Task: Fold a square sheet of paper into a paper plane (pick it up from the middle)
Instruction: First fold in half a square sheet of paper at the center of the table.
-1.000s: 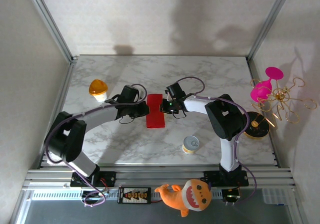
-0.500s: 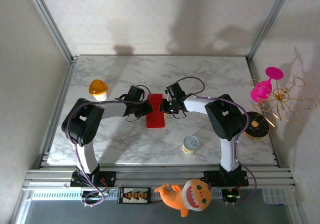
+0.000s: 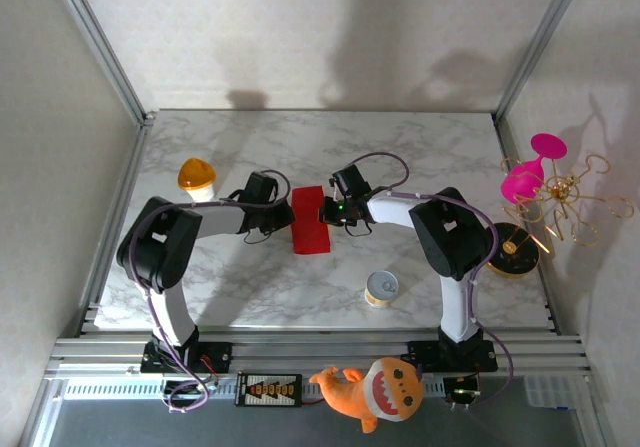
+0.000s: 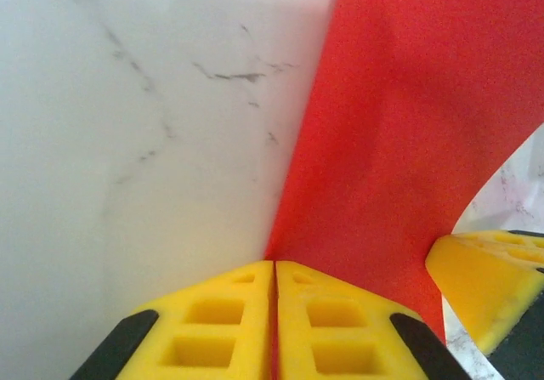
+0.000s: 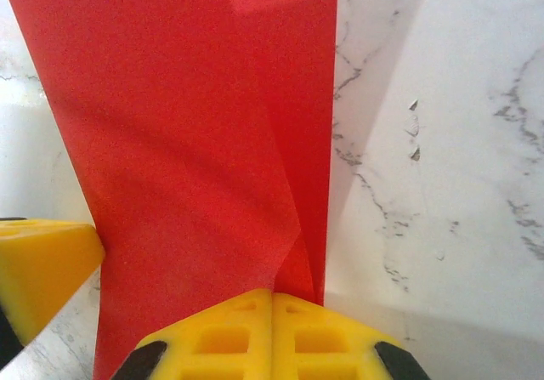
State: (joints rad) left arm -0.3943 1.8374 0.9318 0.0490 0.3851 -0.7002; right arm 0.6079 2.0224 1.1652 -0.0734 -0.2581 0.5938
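Left hand point(image 3: 287, 217) and right hand point(image 3: 327, 210) face each other over the middle of the bench point(image 3: 400, 147), the left slightly open and the right closed, at opposite edges of the square sheet of paper point(image 3: 310, 222), folded into a narrow red strip between them.

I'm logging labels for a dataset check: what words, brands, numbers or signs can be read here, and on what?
No text is readable.
Black box on the near rail: pale markings, too small to read.
Small tin: no print legible on its top.
Red paper: plain, no writing.
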